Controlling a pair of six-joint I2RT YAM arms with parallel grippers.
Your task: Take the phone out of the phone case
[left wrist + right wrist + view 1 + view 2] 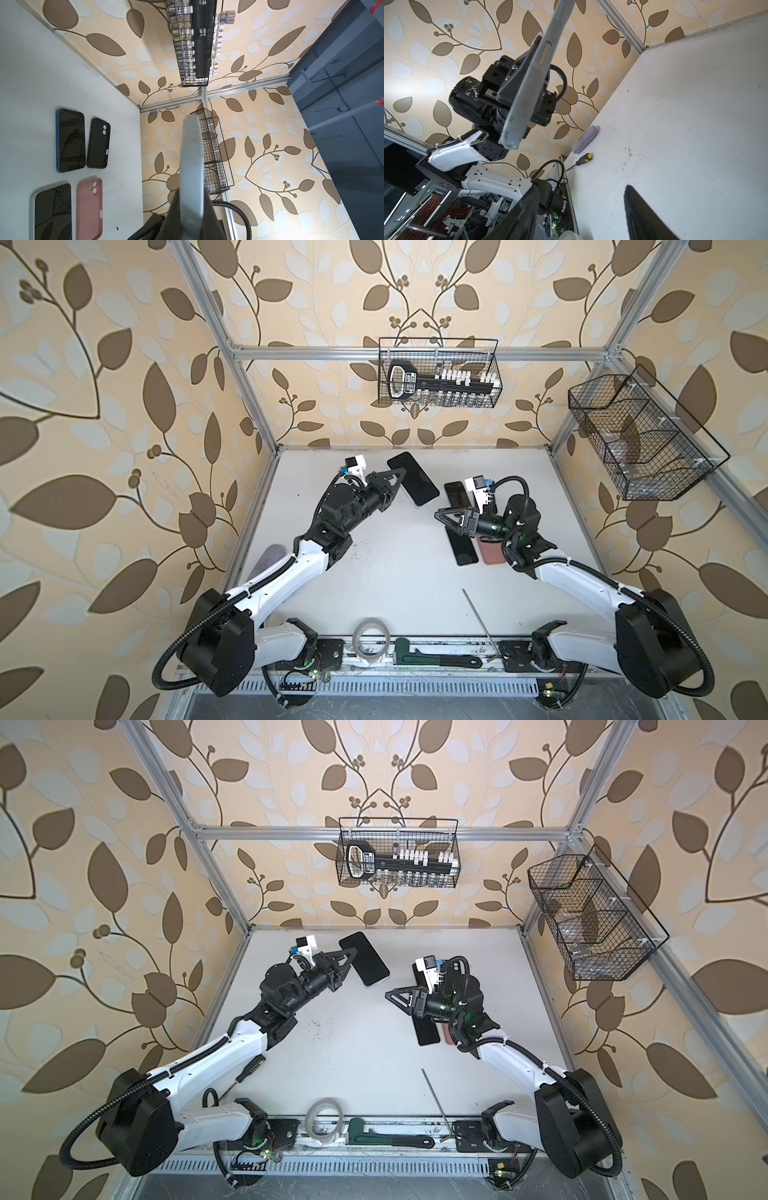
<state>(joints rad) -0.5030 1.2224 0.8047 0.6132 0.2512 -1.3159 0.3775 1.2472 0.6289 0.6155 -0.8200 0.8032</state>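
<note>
Trouble is looked for first in the grip itself. The phone (415, 481) is held aloft by one edge only, in the upper middle of both top views, well clear of the worktop (395, 580). It is judged not yet out of its grey case (531, 83), whose rim is seen wrapped round it in the right wrist view. If the case is tugged hard, the phone could be levered out of that narrow pinch and dropped. If the case and phone are pinched together by the other arm, nothing will be parted. Should the case give suddenly, the freed part may be flung.

A second hazard is seen at centre right. Two loose phones, a pink case (89, 207) and a black case (98, 143) are laid out beneath the free arm and could be knocked by a low sweep.

The left end effector (400, 480) is clamped tight on the cased phone's edge. The right end effector (441, 517) is held part-way open and empty, well apart from the phone, with its tips turned towards it.
</note>
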